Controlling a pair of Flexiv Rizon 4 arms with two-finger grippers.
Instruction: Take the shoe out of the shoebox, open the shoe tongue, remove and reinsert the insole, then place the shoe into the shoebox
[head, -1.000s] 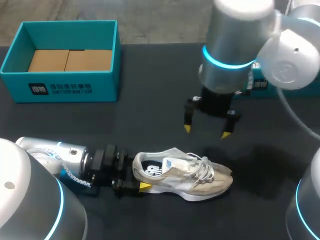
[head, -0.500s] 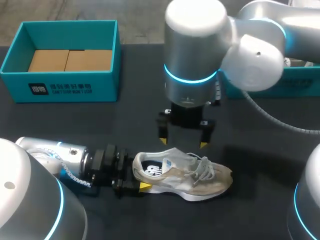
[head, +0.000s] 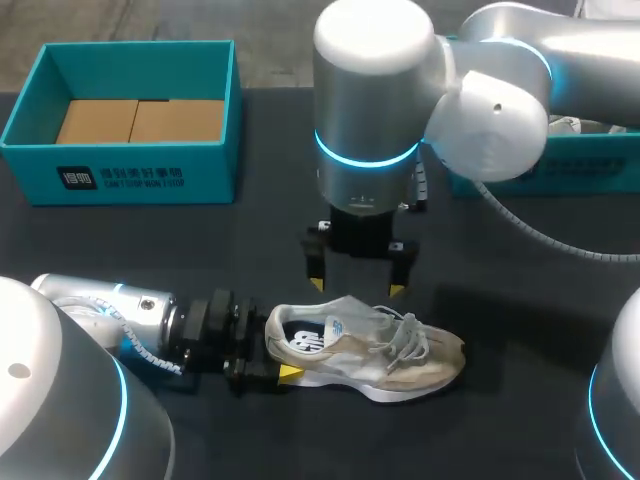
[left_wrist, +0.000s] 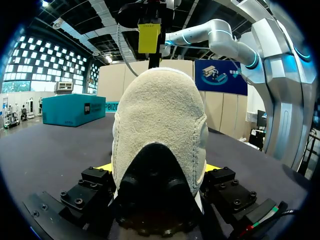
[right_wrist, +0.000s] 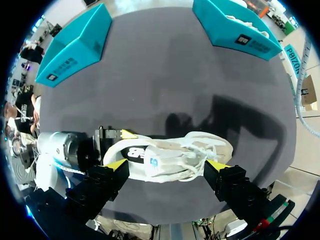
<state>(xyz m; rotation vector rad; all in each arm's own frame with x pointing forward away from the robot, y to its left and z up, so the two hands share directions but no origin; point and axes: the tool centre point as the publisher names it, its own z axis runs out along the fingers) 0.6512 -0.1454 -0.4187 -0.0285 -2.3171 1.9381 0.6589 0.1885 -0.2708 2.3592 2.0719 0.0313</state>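
Head view puts the beige shoe upright at 6 o'clock on the dark desk, toe toward 3 o'clock, and I have my left tool clamped on its heel from both sides. My right tool hangs just above the shoe's collar, yellow-tipped fingers spread wide and touching nothing. At 10 o'clock, well apart from the shoe, sits the teal shoebox, with black print on its front wall; the insole shows a white logo and the tongue a small blue-marked label.
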